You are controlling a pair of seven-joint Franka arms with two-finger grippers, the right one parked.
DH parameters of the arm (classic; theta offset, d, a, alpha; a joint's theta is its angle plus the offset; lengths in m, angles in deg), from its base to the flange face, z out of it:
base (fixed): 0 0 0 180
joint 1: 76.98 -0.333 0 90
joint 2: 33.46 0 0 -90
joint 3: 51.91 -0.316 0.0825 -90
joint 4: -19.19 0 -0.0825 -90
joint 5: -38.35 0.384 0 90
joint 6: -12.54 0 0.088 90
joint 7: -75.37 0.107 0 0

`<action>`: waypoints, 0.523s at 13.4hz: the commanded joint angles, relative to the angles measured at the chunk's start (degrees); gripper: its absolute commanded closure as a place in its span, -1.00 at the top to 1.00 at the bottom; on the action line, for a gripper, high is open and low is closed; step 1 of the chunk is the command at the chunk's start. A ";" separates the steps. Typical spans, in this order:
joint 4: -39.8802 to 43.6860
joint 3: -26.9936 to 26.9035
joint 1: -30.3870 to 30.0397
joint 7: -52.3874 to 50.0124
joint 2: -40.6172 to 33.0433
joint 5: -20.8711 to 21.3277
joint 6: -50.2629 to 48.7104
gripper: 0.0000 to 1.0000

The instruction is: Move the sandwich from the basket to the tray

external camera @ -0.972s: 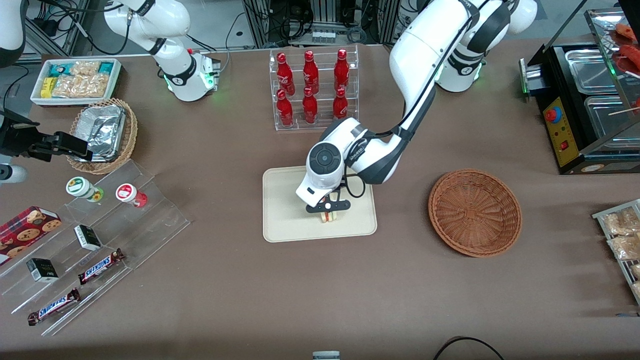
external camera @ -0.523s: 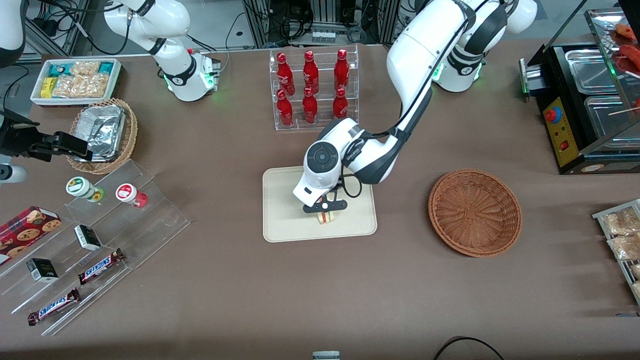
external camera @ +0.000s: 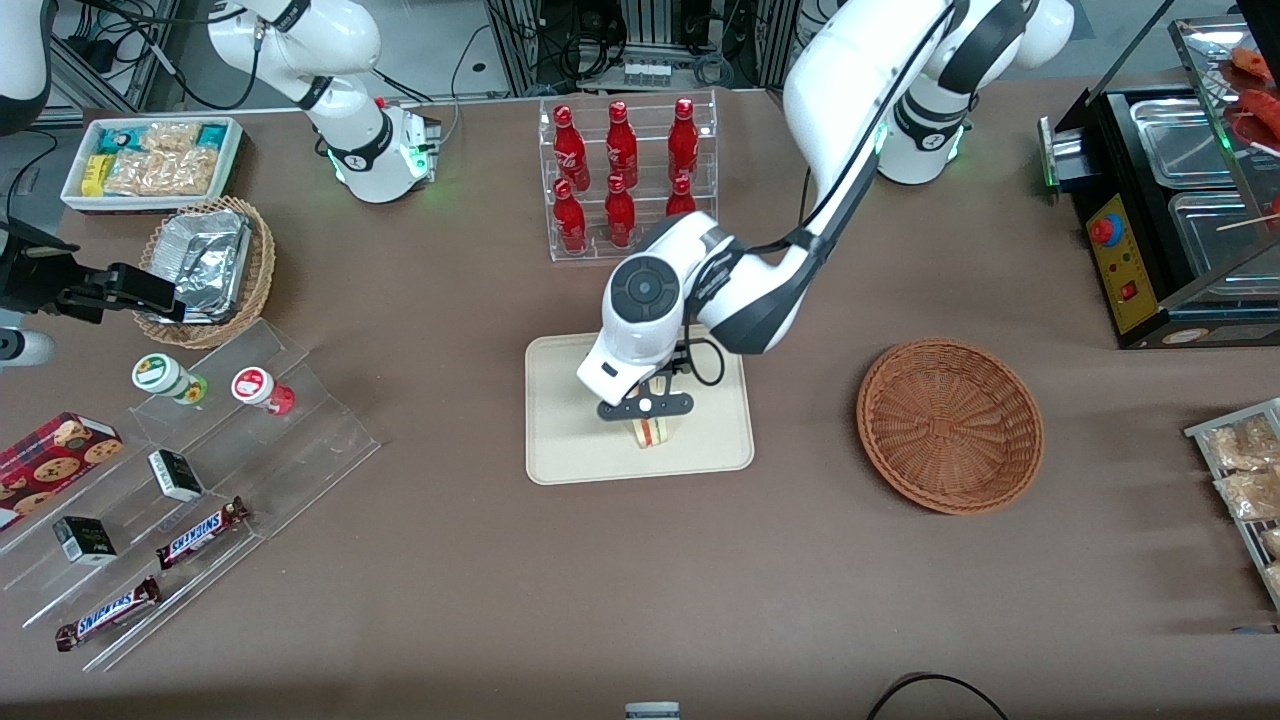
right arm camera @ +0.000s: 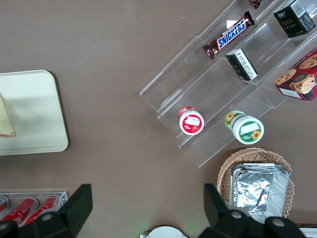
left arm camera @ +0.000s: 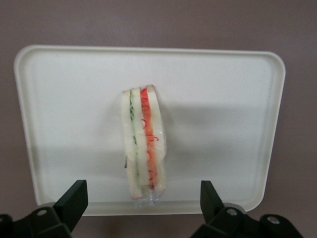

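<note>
**Cream tray holds the sandwich**

Cream-beige and flat, the tray (external camera: pixel 570 440) sits in the middle of the brown table (external camera: pixel 640 580). The sandwich (external camera: pixel 653 431) stands on its edge on the tray, with red, green and yellow stripes showing. The gripper (external camera: pixel 645 405) hangs well above the sandwich. Its fingers (left arm camera: pixel 74 198) are wide apart and do not touch the sandwich.

From the tray, the basket (external camera: pixel 950 424) is at 3 o'clock, well apart, with nothing in it. A clear rack of red bottles (external camera: pixel 625 175) stands at 12 o'clock. The white arm (external camera: pixel 720 300) reaches over the tray near the rack. At 9 o'clock, clear steps (external camera: pixel 200 470) hold small cups and candy bars. A lighter basket with silver foil (external camera: pixel 205 265) sits at 10 o'clock.
</note>
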 commanded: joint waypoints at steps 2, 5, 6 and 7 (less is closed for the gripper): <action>-1.64 -0.81 -6.03 3.61 -6.63 0.75 -8.00 1.00; -6.80 -0.98 -9.54 10.35 -11.02 0.92 -8.02 1.00; -8.91 -0.98 -11.22 12.99 -12.95 0.92 -8.02 1.00; -11.19 -0.98 -13.32 16.32 -15.15 0.92 -8.10 1.00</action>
